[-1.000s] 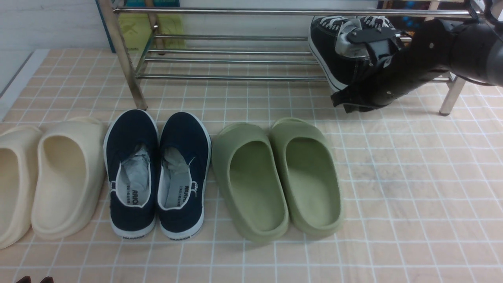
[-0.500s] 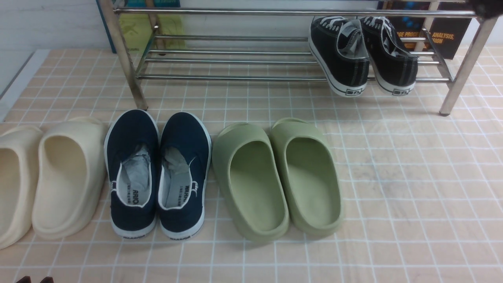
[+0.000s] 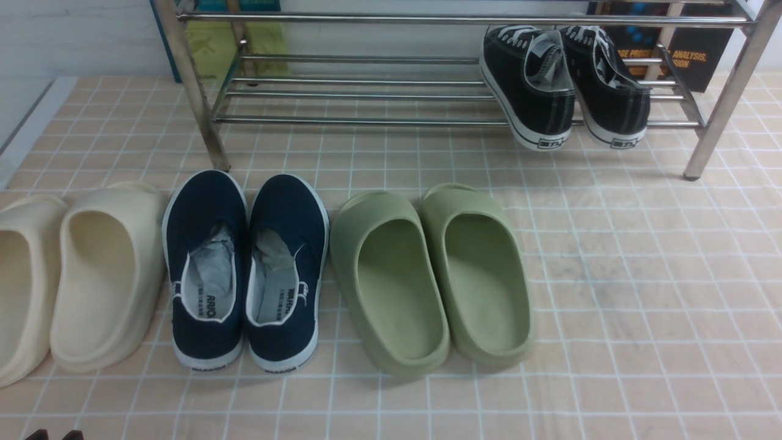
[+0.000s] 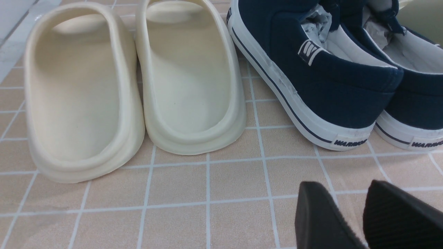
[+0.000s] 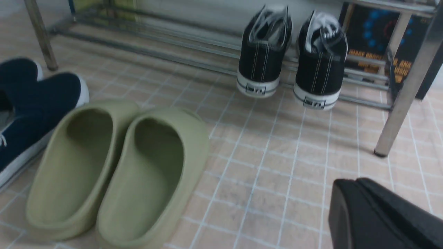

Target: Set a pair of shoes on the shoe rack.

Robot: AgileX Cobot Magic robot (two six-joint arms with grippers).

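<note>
- The right gripper (image 5: 349, 207) hangs high over the tiled floor (image 3: 611, 275), well back from the shoe rack (image 3: 366, 120); only in its own wrist view does it show, as a dark wedge at the edge, with the two pads pressed flat together and nothing between them.
- The left gripper (image 4: 353, 204) hovers a little way above the floor behind the heels of the navy slip-on shoes (image 4: 328, 86); its two black ribbed fingers (image 4: 318, 214) stand a narrow gap apart, gripping nothing. It touches no shoe.
- In the front view neither arm reaches into the scene; only two small dark tips (image 3: 52, 435) peek in at the near left edge.
- The pair of shoes (image 3: 565, 85) rests on the lower bars of the rack, at its right end. Both sneakers point toes inward, side by side, with their heels jutting out past the front bar and tilted down toward the floor without touching it.
- The rest of the rack's bars are bare shiny steel, and a thick leg (image 3: 724, 98) stands just right of the sneakers.
- On the floor, in a row before the rack: cream foam slippers (image 3: 79, 275) at the left, then the navy slip-ons with crumpled paper inside, then green foam slippers (image 3: 434, 275).
- The floor is peach tile with white grout, and smudged grey toward the right.
- Behind the rack stands a pale wall, a yellow-green panel (image 3: 214, 46) at the left and a dark box with orange lettering (image 3: 696, 55) at the right.
</note>
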